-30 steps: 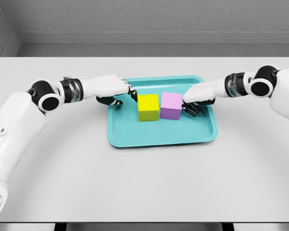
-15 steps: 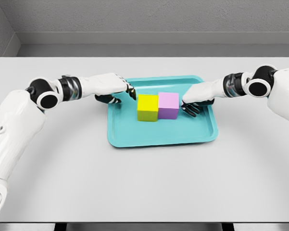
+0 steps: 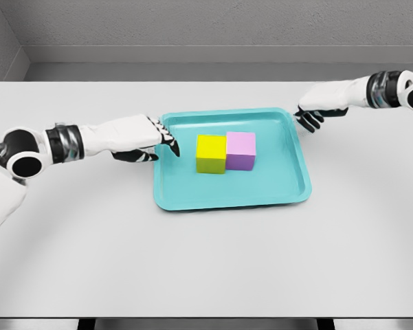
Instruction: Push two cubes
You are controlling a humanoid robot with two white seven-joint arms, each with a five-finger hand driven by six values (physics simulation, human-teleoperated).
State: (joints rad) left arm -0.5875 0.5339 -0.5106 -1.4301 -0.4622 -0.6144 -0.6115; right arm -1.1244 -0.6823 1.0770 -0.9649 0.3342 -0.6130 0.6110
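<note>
A yellow cube point(image 3: 211, 153) and a pink cube point(image 3: 241, 150) stand side by side, touching, in the middle of a teal tray point(image 3: 192, 196). My left hand point(image 3: 154, 141) hovers at the tray's left rim, a short way left of the yellow cube, fingers relaxed and holding nothing. My right hand point(image 3: 315, 112) is off the tray's far right corner, well apart from the pink cube, fingers loosely curled and empty.
The tray lies on a light grey table point(image 3: 206, 261) whose front edge runs along the bottom of the view. A grey wall rises behind the table's far edge.
The cubes were pushed together and now touch. Both hands have drawn back: the left hand to the left, its fingertips still over the tray's left edge, the right hand up and right past the tray's corner.
</note>
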